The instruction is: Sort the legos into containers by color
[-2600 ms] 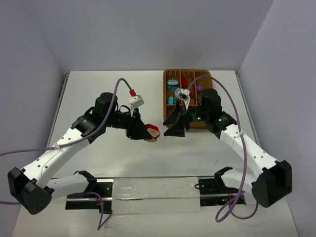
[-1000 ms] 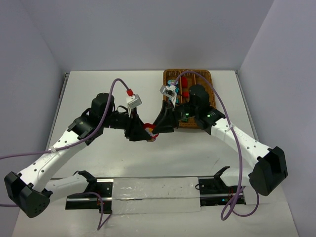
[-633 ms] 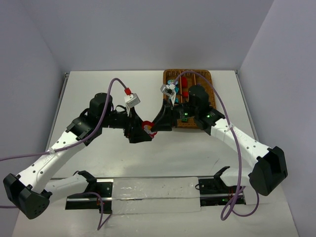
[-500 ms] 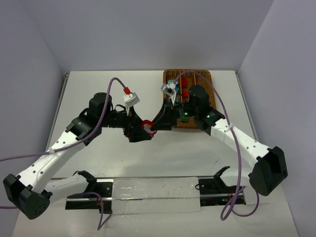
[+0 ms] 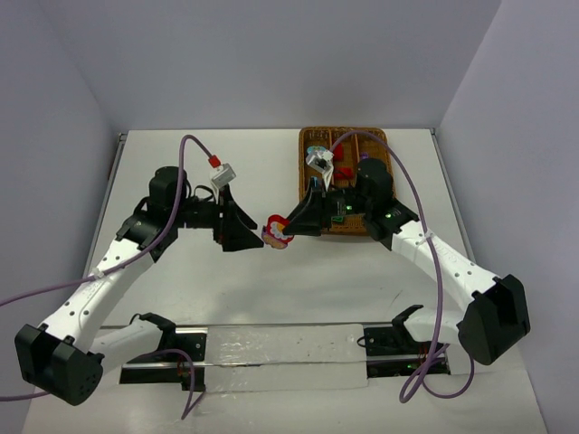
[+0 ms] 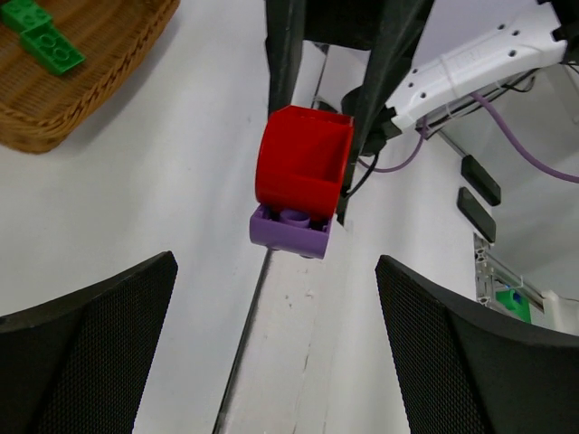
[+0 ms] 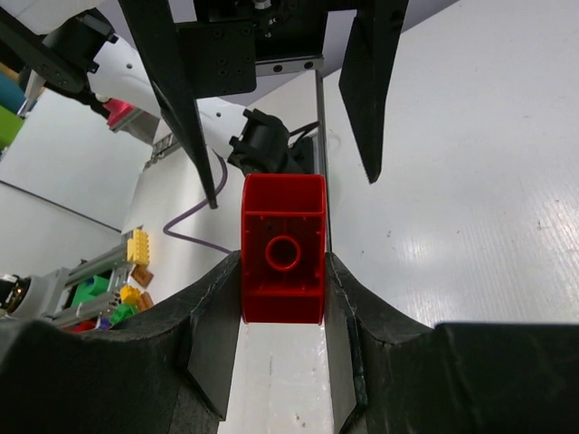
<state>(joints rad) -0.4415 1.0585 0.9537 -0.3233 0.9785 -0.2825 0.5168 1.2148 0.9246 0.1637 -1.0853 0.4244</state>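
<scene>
Mid-frame, the left gripper (image 5: 246, 231) has just let go, jaws wide apart, so the right gripper (image 5: 294, 220) alone clamps the red brick (image 6: 303, 163), with the purple brick (image 6: 289, 231) still stuck on, 2 colours unsorted.

1. White matte surface (image 5: 181, 163), rectangular, filling the middle of the top view; a faint sheen shows on it in the right wrist view;
2. Back wall (image 5: 271, 63), plain pale lilac-grey, rising from the far edge;
3. Left wall (image 5: 45, 136) and right wall (image 5: 529, 117), same tone, closing in both sides;
4. Thin grey trim (image 5: 108, 194) along the left edge;
5. Metal rail (image 5: 194, 337) across the near edge, partly under a whitish translucent sheet (image 5: 280, 357);
6. Light even and diffuse; shadows soft.
</scene>
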